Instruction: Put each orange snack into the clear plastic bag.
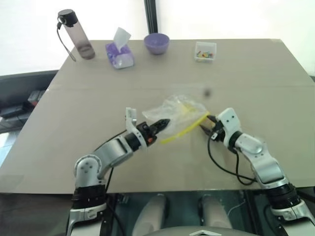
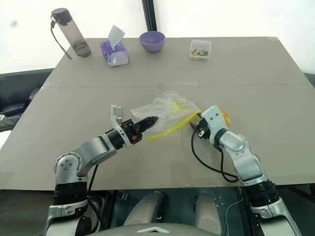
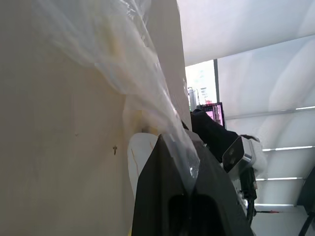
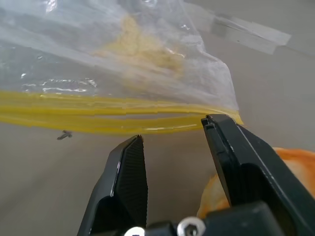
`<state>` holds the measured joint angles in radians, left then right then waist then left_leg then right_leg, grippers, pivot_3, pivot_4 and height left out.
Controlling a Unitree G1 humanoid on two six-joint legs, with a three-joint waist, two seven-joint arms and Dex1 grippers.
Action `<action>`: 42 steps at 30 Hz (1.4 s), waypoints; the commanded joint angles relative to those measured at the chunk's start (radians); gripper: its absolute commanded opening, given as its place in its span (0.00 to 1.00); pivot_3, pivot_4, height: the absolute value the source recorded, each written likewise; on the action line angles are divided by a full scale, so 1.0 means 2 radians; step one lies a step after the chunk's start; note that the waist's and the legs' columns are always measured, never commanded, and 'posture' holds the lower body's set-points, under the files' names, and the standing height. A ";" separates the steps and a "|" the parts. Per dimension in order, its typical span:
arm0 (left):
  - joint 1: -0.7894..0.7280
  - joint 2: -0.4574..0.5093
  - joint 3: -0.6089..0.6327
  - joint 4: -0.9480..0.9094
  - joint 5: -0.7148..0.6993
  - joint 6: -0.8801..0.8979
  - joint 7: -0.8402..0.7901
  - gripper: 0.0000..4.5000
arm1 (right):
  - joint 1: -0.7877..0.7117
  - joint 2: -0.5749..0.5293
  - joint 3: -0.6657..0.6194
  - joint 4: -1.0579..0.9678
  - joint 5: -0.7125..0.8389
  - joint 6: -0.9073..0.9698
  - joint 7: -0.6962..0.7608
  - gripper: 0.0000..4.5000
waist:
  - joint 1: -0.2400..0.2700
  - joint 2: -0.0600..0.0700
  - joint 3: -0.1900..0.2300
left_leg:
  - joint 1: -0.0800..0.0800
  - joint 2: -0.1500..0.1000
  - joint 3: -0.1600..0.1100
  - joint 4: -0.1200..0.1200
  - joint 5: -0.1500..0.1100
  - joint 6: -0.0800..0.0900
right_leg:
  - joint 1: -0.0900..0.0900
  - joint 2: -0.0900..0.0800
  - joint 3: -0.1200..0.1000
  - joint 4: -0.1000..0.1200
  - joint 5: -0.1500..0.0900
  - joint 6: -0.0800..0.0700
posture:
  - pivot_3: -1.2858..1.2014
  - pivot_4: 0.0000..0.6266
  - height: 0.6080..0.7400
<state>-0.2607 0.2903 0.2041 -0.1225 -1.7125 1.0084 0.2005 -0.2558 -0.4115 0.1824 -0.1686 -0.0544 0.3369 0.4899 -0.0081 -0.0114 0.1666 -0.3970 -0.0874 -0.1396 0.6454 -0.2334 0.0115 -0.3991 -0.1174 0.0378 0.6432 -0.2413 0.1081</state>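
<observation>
You see the left gripper (image 1: 164, 122) pinched shut on the clear plastic bag (image 1: 178, 110), in the middle of the table (image 1: 256, 78). The right gripper (image 1: 206, 123) sits just beside the bag's yellow strip (image 1: 184, 127).

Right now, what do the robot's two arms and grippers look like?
Both arms are silver-grey metal with rounded joints. The left gripper has black fingers and an orange-red spot behind them; the right gripper has black ribbed fingers, a white wrist housing and a looping black cable.

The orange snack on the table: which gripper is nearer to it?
Right. The right gripper is open just beside the orange snack; the left gripper, shut on the clear plastic bag, is across the bag from it.
</observation>
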 commanded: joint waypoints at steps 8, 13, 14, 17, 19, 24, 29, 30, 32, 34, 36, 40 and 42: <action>0.001 0.003 -0.008 -0.011 -0.010 -0.010 -0.017 0.00 | -0.048 0.024 0.011 0.012 -0.022 -0.033 -0.024 0.49 | -0.002 0.000 0.000 | 0.000 0.000 0.000 0.000 0.000 0.000 | 0.000 0.000 0.000 0.000 0.000 0.000 | 0.52 0.24 1.00; 0.003 0.005 -0.009 -0.011 -0.007 -0.014 -0.020 0.00 | -0.057 0.024 0.015 0.031 -0.028 -0.060 -0.017 0.33 | -0.001 0.000 0.000 | 0.000 0.000 0.001 -0.001 0.000 0.000 | -0.001 0.000 0.001 0.000 0.000 0.000 | 0.52 0.24 1.00; 0.004 0.005 -0.009 -0.012 -0.006 -0.014 -0.020 0.00 | -0.058 0.024 0.016 0.032 -0.029 -0.063 -0.015 0.26 | -0.001 0.000 0.000 | 0.000 0.000 0.001 -0.001 0.000 0.000 | -0.001 0.000 0.001 0.000 0.000 0.000 | 0.52 0.24 1.00; 0.005 0.008 -0.012 -0.016 0.000 -0.015 -0.024 0.00 | -0.058 0.023 0.016 0.034 -0.030 -0.066 -0.013 0.01 | -0.001 0.000 0.000 | 0.000 0.000 0.001 -0.001 0.000 0.000 | -0.002 0.000 0.002 0.000 0.000 0.000 | 0.52 0.24 1.00; 0.006 0.009 -0.012 -0.017 0.005 -0.015 -0.026 0.00 | -0.058 0.023 0.015 0.035 -0.030 -0.068 -0.012 0.01 | -0.002 0.000 0.000 | 0.000 0.000 0.001 -0.001 0.000 0.000 | -0.002 0.000 0.002 0.000 0.000 0.000 | 0.52 0.24 1.00; 0.005 0.019 -0.014 -0.031 0.060 -0.024 -0.060 0.15 | -0.070 0.025 0.003 0.035 -0.036 -0.063 -0.027 0.00 | -0.002 0.000 0.000 | 0.000 0.000 0.002 -0.002 0.000 0.000 | -0.002 0.000 0.002 0.000 0.000 0.000 | 0.52 0.24 1.00; -0.006 0.044 -0.030 -0.031 0.198 -0.073 -0.099 0.46 | -0.097 0.032 -0.002 0.042 -0.074 -0.047 -0.079 0.00 | -0.002 0.000 0.000 | 0.000 0.000 0.002 -0.002 0.000 0.000 | -0.002 0.000 0.002 0.000 0.000 0.000 | 0.52 0.24 1.00; -0.008 0.051 -0.039 -0.030 0.241 -0.091 -0.108 0.46 | -0.104 0.033 -0.001 0.046 -0.088 -0.042 -0.094 0.00 | -0.002 0.000 0.000 | 0.000 0.000 0.002 -0.002 0.000 0.000 | -0.003 0.001 0.002 0.000 0.000 0.000 | 0.52 0.24 1.00; -0.019 0.064 -0.057 -0.027 0.333 -0.142 -0.122 0.46 | -0.116 0.040 -0.002 0.053 -0.105 -0.025 -0.116 0.00 | -0.001 0.000 0.000 | 0.000 -0.001 0.003 -0.004 0.000 -0.001 | -0.003 0.001 0.003 0.000 0.000 -0.001 | 0.52 0.24 1.00; -0.033 0.076 -0.081 -0.037 0.416 -0.198 -0.154 0.46 | -0.127 0.048 -0.006 0.057 -0.112 -0.014 -0.131 0.00 | -0.001 0.000 0.000 | 0.000 -0.001 0.003 -0.004 0.000 -0.001 | -0.004 0.001 0.003 0.000 0.000 -0.001 | 0.52 0.24 1.00; -0.045 0.088 -0.113 -0.055 0.488 -0.245 -0.189 0.46 | -0.138 0.049 0.002 0.057 -0.135 0.007 -0.140 0.00 | -0.001 0.000 0.000 | -0.001 -0.001 0.004 -0.005 0.000 -0.001 | -0.005 0.001 0.003 0.000 0.000 -0.001 | 0.52 0.24 1.00; -0.050 0.101 -0.179 -0.084 0.593 -0.310 -0.247 0.46 | -0.150 0.050 0.026 0.044 -0.165 0.051 -0.126 0.00 | -0.002 0.000 0.000 | -0.002 -0.001 0.004 -0.005 0.000 -0.001 | -0.006 0.001 0.004 -0.001 0.000 -0.001 | 0.52 0.24 1.00; -0.050 0.098 -0.197 -0.097 0.622 -0.323 -0.265 0.46 | -0.150 0.051 0.033 0.039 -0.170 0.051 -0.122 0.00 | -0.003 0.000 0.000 | -0.002 0.000 0.004 -0.005 0.000 -0.001 | -0.006 0.000 0.004 -0.001 0.000 -0.001 | 0.52 0.24 1.00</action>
<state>-0.3579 0.4838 -0.1687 -0.2643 -0.5243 0.4053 -0.2930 -0.5368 -0.3103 0.2371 -0.0367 -0.3788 0.4366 0.2399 -0.0149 -0.0114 0.1667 -0.4018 -0.0877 -0.1303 0.6339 -0.2325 0.0100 -0.4122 -0.1163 0.0463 0.6412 -0.2405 0.1066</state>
